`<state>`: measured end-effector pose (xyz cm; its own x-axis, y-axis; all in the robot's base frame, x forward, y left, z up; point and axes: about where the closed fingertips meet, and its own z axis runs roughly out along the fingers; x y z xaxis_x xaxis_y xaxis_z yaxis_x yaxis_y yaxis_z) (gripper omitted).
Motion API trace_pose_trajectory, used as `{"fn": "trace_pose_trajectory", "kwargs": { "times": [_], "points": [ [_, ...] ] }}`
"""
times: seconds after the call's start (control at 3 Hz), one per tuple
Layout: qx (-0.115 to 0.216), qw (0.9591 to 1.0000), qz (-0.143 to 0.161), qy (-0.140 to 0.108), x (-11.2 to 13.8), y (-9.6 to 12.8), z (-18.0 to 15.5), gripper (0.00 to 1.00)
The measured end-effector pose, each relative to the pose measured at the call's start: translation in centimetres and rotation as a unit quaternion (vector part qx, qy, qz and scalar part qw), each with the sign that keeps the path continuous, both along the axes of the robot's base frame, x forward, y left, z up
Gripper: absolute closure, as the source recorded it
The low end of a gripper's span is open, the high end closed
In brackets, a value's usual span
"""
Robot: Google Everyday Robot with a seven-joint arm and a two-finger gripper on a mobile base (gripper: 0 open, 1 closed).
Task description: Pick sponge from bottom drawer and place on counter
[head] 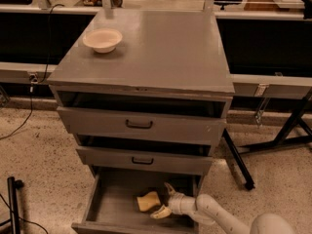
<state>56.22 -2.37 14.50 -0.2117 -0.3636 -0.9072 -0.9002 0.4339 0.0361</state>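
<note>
The pale yellow-tan sponge lies on the floor of the pulled-out bottom drawer, right of its middle. My gripper reaches into the drawer from the right and stands open just right of the sponge. One finger points up behind the sponge and the other lies by its lower right corner. The sponge is not lifted. The grey counter tops the cabinet.
A cream bowl sits at the counter's back left. The two upper drawers are slightly pulled out above the bottom one. A long bench runs behind, with dark legs on the floor at right. A black stand is at the lower left.
</note>
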Motion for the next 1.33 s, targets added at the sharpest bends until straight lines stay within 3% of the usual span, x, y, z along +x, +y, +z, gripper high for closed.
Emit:
{"fn": "trace_pose_trajectory", "kwargs": {
  "times": [0.33,1.33],
  "points": [
    [-0.005,0.9999,-0.007,0.010,0.1,-0.5,-1.2,0.10],
    [0.013,0.9999,0.003,0.007,0.4,0.0,-2.1,0.77]
  ]
}}
